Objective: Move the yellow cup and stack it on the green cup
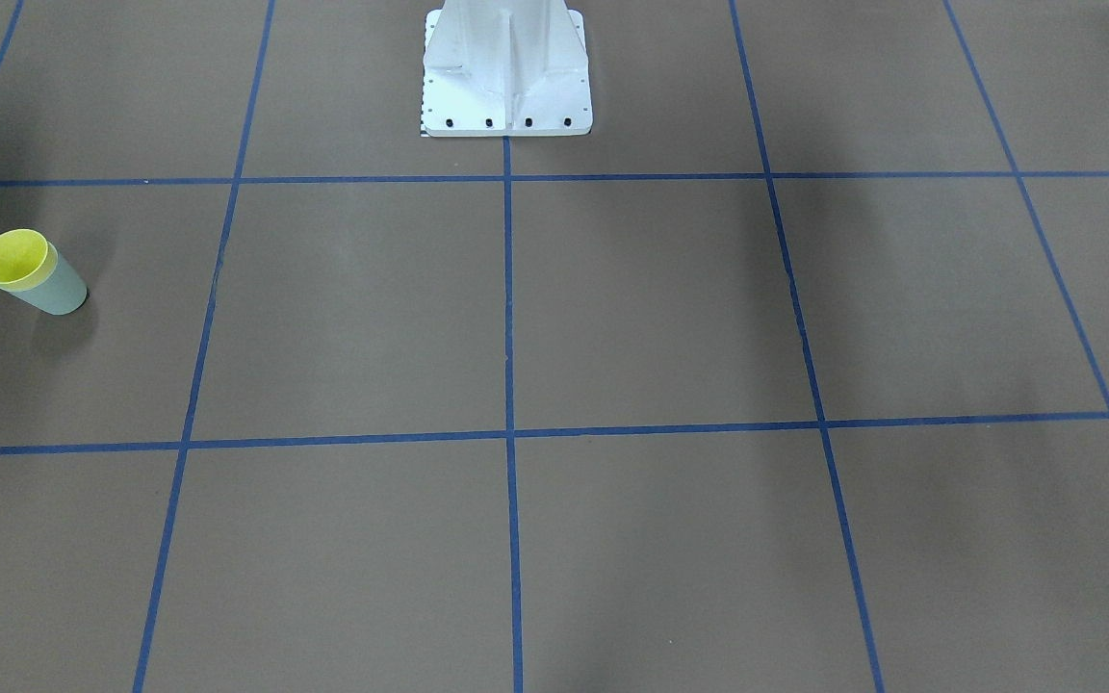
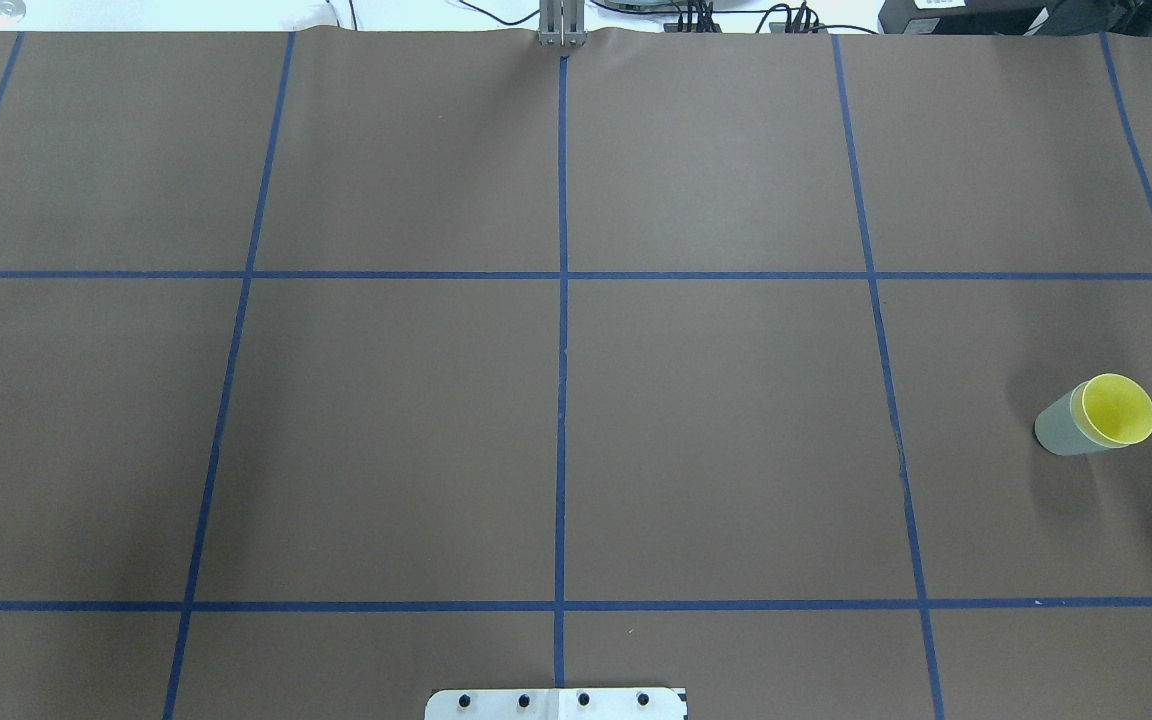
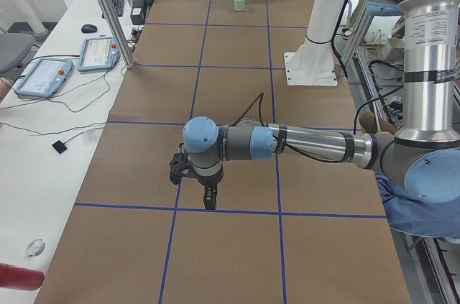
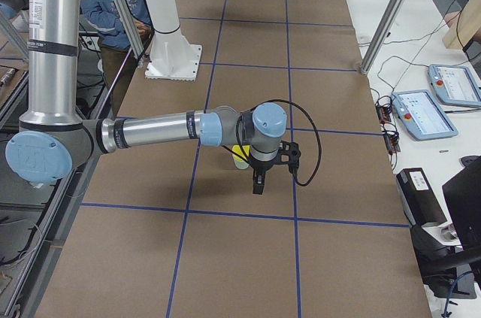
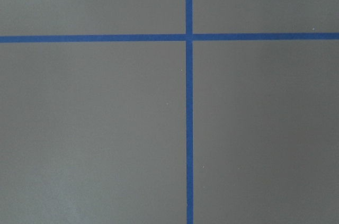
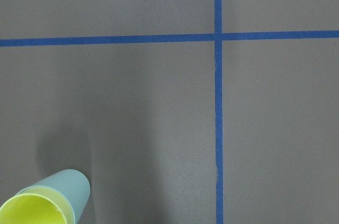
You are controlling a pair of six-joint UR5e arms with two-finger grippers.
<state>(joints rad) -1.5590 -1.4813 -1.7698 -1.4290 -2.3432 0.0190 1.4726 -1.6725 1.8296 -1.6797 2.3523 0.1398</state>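
Yellow cup [image 6: 29,212] sits nested in green cup [image 6: 69,188], upright, on table's [image 2: 716,450] right side. Stacking judged done. Left gripper [image 3: 208,198] and right gripper [image 4: 258,184]: finger spread cannot tell. Next: keep clear, no regrasp.

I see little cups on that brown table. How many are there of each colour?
yellow cup: 1
green cup: 1
Total: 2, the yellow one nested inside the green one.
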